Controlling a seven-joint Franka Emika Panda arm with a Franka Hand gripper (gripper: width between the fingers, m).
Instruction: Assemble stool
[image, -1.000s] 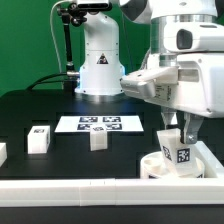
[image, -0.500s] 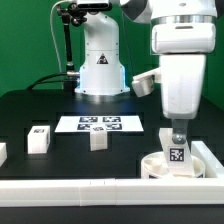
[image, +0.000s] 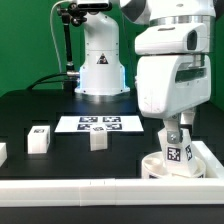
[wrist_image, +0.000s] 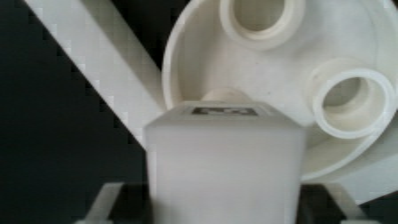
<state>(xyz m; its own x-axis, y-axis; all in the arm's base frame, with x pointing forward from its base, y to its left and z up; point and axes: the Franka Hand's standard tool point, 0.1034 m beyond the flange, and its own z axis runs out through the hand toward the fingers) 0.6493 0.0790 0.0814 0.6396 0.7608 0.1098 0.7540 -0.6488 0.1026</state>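
The gripper (image: 177, 136) is clamped on the leg block (image: 183, 154). Block's long axis vertical, tag facing the exterior camera, over the seat (image: 157, 167). The wrist view shows the sockets (wrist_image: 358, 100).

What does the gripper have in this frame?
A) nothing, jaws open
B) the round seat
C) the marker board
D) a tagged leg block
D: the gripper is shut on a tagged leg block right at the seat; the wrist view shows the block between its jaws.
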